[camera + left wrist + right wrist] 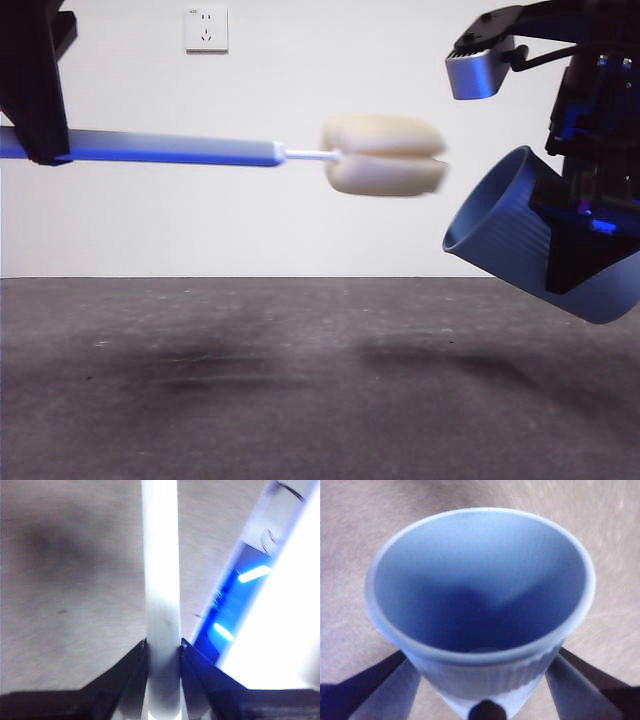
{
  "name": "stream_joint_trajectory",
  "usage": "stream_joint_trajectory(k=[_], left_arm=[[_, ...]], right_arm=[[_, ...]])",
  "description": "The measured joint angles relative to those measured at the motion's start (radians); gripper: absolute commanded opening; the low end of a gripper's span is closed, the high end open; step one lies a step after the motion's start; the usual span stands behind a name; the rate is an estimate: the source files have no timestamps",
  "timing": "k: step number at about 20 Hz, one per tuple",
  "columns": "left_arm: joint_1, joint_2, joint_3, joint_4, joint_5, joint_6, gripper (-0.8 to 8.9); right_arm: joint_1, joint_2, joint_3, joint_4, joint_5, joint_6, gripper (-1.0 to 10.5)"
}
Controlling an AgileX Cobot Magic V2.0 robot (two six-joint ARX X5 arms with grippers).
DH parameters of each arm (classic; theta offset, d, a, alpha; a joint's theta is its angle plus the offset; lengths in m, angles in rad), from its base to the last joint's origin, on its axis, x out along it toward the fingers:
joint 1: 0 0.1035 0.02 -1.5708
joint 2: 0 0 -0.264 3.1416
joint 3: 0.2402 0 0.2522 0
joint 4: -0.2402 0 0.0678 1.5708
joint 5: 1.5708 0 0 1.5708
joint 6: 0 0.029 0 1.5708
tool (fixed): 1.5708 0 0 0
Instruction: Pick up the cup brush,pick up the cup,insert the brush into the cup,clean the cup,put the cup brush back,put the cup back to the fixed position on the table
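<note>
**A:** What have you got hold of?

**B:** My left gripper [162, 647] is clamped on the grey handle of the cup brush [270, 152], jaws tight against both sides of it. In the front view the brush lies level across the upper left of the frame, its sponge head near the middle. My right gripper [485, 680] pinches the cup [520, 232] by its ribbed wall, held in the air at the right of that frame, well above the counter [250, 380], mouth tilted toward the sponge.

**A:** Anything in the cup?

**B:** Nothing that I can see. The right wrist view looks straight into it and shows only bare blue walls and bottom. The sponge is just outside the rim, not yet in.

**A:** How will they handle?

**B:** I judge the cup light and thin, probably smooth plastic, so it could slip or flex if I squeeze hard; the ribs likely help my jaws bite. The handle seems stiff, the sponge soft enough to squash through the mouth. Holding the handle far from the head may let the tip wander
</note>
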Motion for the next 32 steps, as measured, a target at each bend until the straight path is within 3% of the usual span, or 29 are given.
stream_joint_trajectory(k=[5, 11, 17, 20, 25, 28, 32], left_arm=[[-0.066, 0.053, 0.000, -0.002, -0.001, 0.001, -0.09], [-0.117, 0.070, 0.000, 0.027, -0.002, -0.043, -0.09], [-0.203, 0.148, 0.000, 0.119, -0.001, -0.135, -0.09], [-0.230, 0.177, 0.000, 0.155, -0.011, -0.166, -0.08], [-0.213, 0.151, 0.000, 0.056, -0.121, -0.157, -0.08], [-0.170, 0.110, 0.000, -0.021, -0.127, -0.143, -0.09], [-0.158, 0.098, 0.000, -0.016, -0.088, -0.131, -0.09]], right_arm=[[0.078, 0.000, 0.000, -0.007, 0.117, -0.109, -0.2], [0.192, 0.053, 0.000, -0.026, 0.182, -0.200, -0.2], [0.307, 0.094, 0.000, -0.007, 0.183, -0.208, -0.2], [0.319, 0.095, 0.000, -0.014, 0.197, -0.201, -0.2], [0.293, 0.095, 0.000, -0.055, 0.230, -0.192, -0.2], [0.265, 0.095, 0.002, -0.055, 0.234, -0.175, -0.2], [0.265, 0.095, 0.002, -0.020, 0.233, -0.173, -0.2]])
